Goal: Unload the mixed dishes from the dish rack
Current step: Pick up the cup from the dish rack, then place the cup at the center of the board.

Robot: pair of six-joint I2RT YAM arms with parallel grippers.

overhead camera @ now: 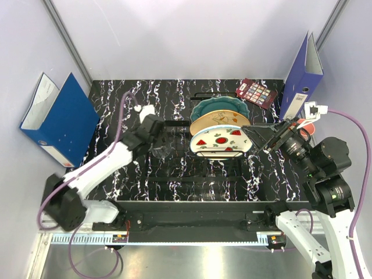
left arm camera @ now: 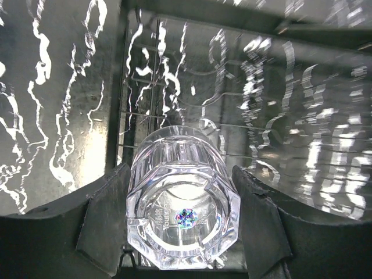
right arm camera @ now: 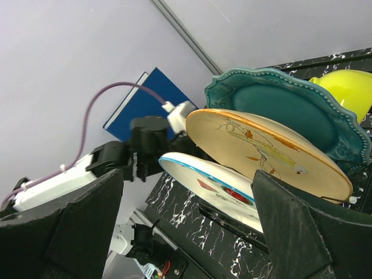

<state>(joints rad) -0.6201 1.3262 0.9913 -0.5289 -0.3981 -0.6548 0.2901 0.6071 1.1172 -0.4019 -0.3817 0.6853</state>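
Observation:
The clear glass (left arm camera: pixel 183 203) is tilted, base up, between my left gripper's (left arm camera: pixel 180 171) fingers, which press on both its sides; from above it shows at the rack's left end (overhead camera: pixel 161 150). The black wire dish rack (overhead camera: pixel 224 158) holds three upright plates: a white plate with red fruit marks (overhead camera: pixel 220 140), a cream floral plate (overhead camera: pixel 218 121) and a teal scalloped plate (overhead camera: pixel 218 106). A yellow-green bowl (right arm camera: pixel 346 87) sits behind the teal plate. My right gripper (overhead camera: pixel 253 135) hovers open just right of the plates, its jaws facing the white plate's edge (right arm camera: pixel 215 186).
A blue ring binder (overhead camera: pixel 58 119) leans on the left wall and another (overhead camera: pixel 302 70) stands at the back right. A dark card with coloured squares (overhead camera: pixel 256 92) lies at the back of the marbled black table (overhead camera: pixel 116 110).

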